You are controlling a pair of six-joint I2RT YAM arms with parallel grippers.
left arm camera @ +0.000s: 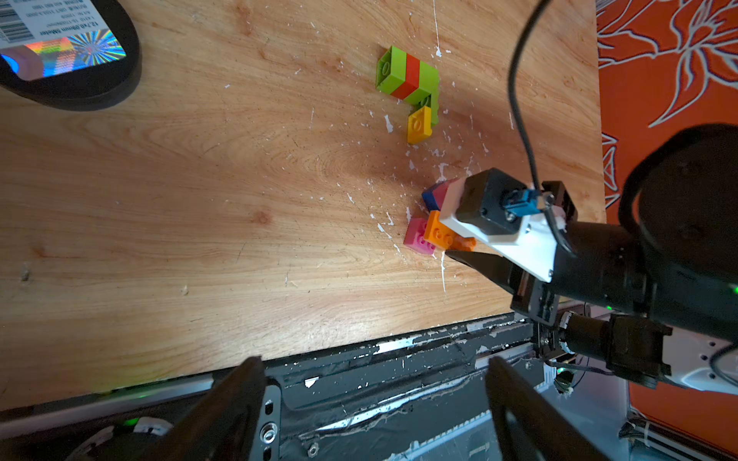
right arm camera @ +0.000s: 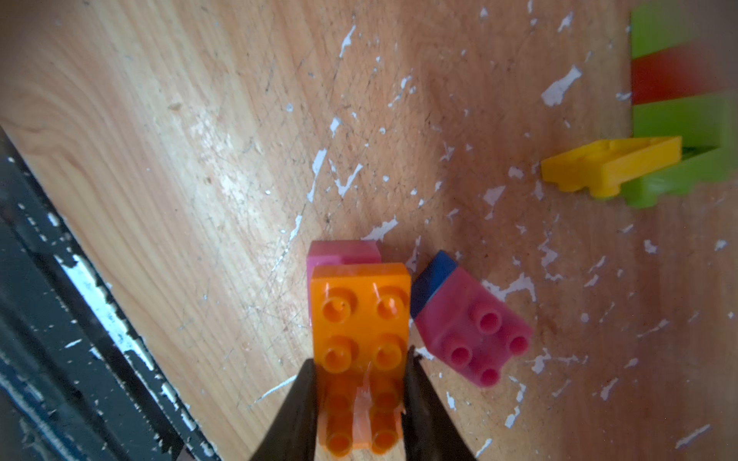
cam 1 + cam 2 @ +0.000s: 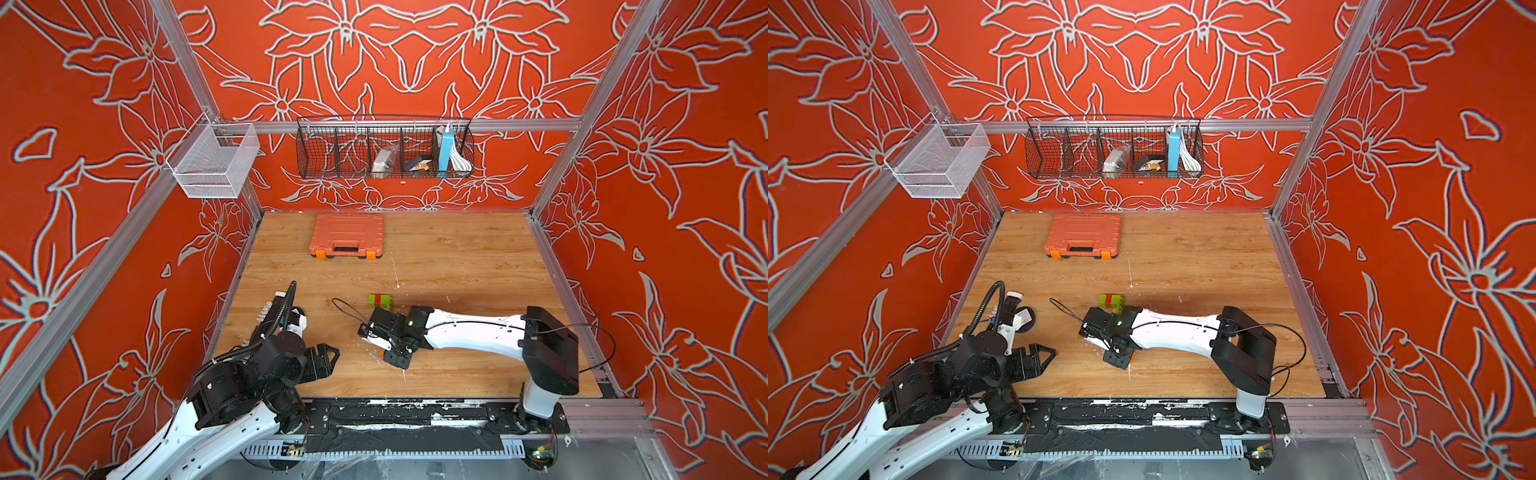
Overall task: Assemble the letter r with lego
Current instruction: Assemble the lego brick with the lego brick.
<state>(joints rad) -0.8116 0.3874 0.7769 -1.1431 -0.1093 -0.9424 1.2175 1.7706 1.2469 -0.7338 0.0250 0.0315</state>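
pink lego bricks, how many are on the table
2. One pink square studded plastic brick lies joined to a blue plastic brick; the other pink brick peeks out from behind the long orange studded brick held in the right claw. Others may be hidden.

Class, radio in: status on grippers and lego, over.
Right gripper shut on orange brick, against pink brick. Left gripper open, empty. Green-red stack apart. Pink-blue pair close alongside.

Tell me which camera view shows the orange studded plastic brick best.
The right wrist view: the orange studded plastic brick fills the centre, studs visible, pinched by the right gripper. The left wrist view shows the brick small, partly behind that gripper. In both top views the right arm hides nearly all of it.
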